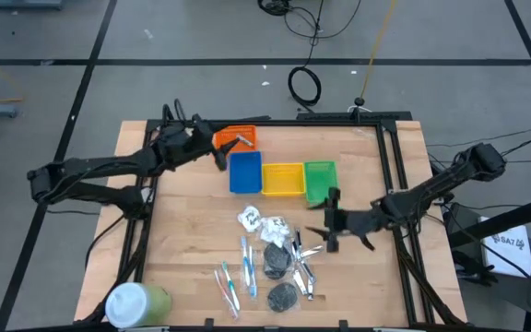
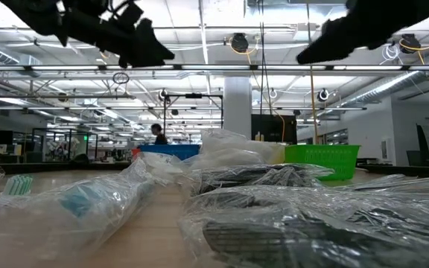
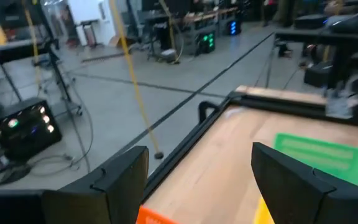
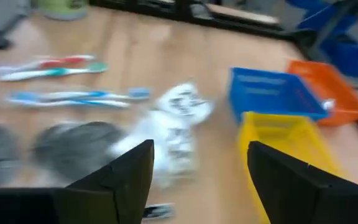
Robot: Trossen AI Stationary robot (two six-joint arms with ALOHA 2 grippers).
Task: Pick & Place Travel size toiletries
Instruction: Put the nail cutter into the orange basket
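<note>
The left gripper (image 1: 219,155) hovers at the orange tray (image 1: 244,135), fingers (image 3: 123,180) spread apart and empty; a silvery stick (image 1: 239,141) lies in that tray just beyond them. The blue tray (image 1: 245,172), yellow tray (image 1: 283,179) and green tray (image 1: 319,177) follow. The right gripper (image 1: 331,221) hangs just below the green tray, fingers (image 4: 126,174) open, empty. Toothbrushes (image 1: 246,263), white packets (image 1: 264,225) and grey discs (image 1: 277,261) lie on the desk (image 1: 178,240) beside it.
</note>
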